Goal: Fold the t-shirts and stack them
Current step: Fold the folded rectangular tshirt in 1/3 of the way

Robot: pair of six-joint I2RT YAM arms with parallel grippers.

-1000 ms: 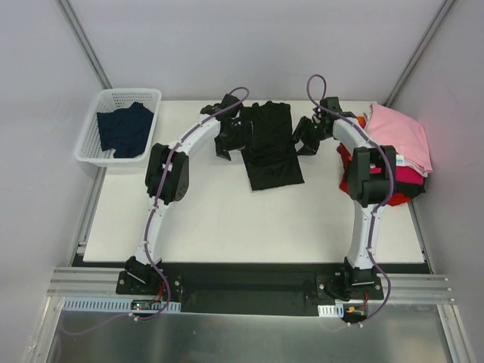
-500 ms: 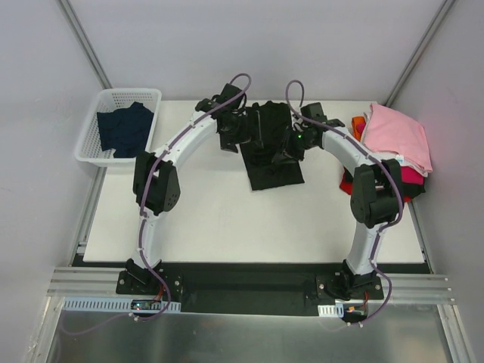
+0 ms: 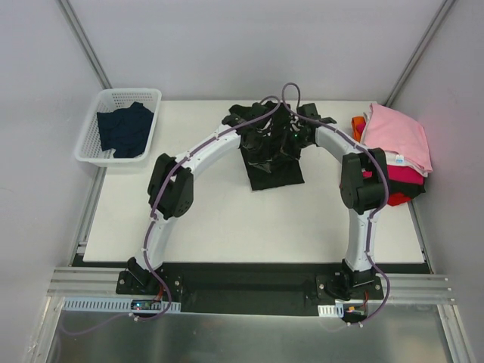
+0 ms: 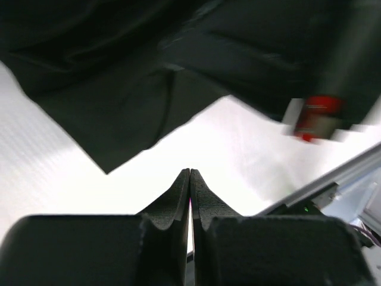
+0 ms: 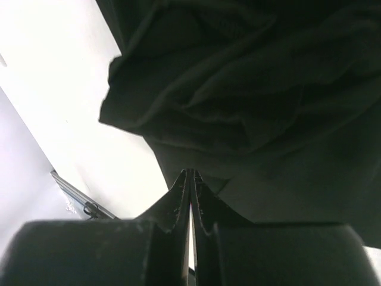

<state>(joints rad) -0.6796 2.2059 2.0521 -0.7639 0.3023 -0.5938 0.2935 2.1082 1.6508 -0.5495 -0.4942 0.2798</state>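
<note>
Fingers (image 4: 177,199) pinched together at black t-shirt (image 3: 274,165), basket (image 3: 128,92) left, stack (image 3: 397,136) right

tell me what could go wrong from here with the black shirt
1. The left end effector is shut above the shirt; it may lift nothing.
2. The right end effector is shut at bunched folds; it could drag several layers and spoil the fold.
3. Both end effectors crowd together over the shirt and might collide.

A black cloth t-shirt (image 3: 274,168) lies rumpled, seemingly folded lengthwise, far-centre. A soft pink tee (image 3: 399,134) tops the magenta and red pile (image 3: 407,178) at right; a dark navy tee (image 3: 125,130) lies in a white plastic basket (image 3: 128,93).
</note>
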